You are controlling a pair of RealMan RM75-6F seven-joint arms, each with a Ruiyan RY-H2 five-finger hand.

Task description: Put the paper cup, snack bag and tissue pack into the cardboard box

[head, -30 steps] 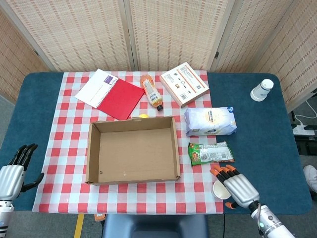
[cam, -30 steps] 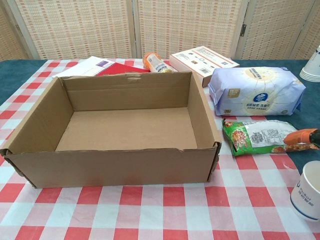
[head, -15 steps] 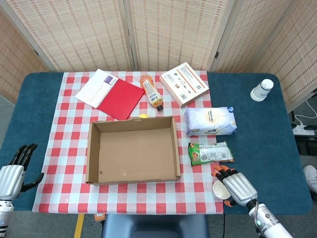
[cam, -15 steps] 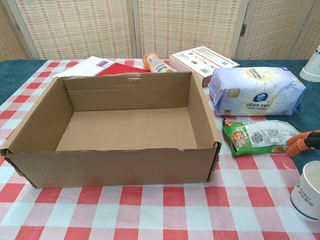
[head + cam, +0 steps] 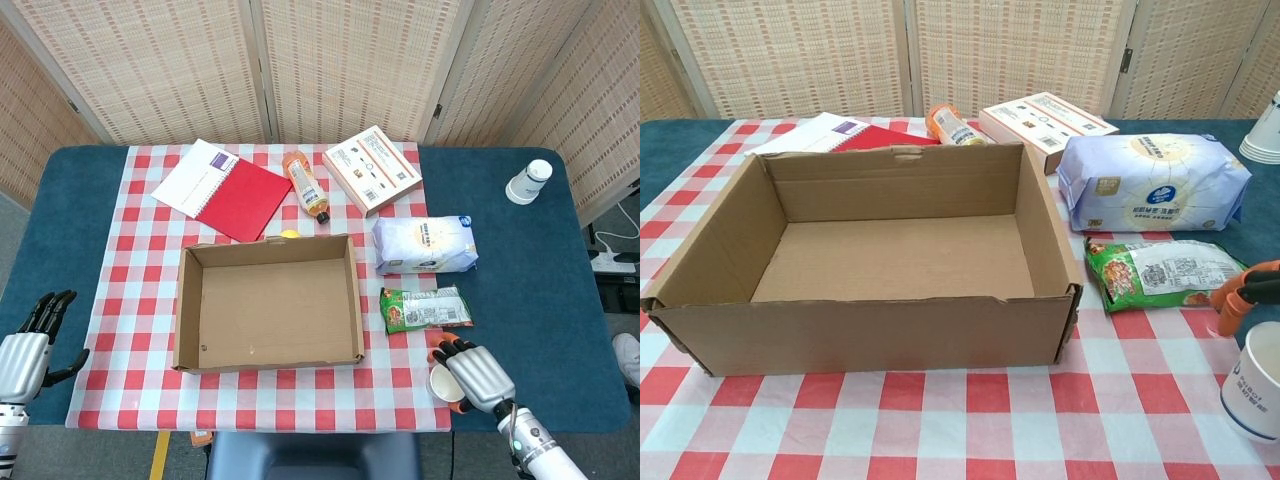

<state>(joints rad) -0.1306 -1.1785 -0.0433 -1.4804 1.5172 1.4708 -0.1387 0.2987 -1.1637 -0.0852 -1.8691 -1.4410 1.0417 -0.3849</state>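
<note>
The white paper cup stands upright at the cloth's near right corner and shows at the lower right of the chest view. My right hand lies right against it, orange fingertips curled down just beyond the rim; I see no grip on it. The green snack bag lies flat just beyond the cup, and the blue-white tissue pack lies behind the bag. Left of them the cardboard box is open with nothing inside. My left hand hangs by the table's near left corner, fingers apart.
Behind the box lie a red notebook, an orange bottle and a white-and-orange carton. A stack of paper cups stands at the far right on the blue table.
My right hand has barely moved, but its fingers have curled down closer to the paper cup. The left hand and all objects are unmoved.
</note>
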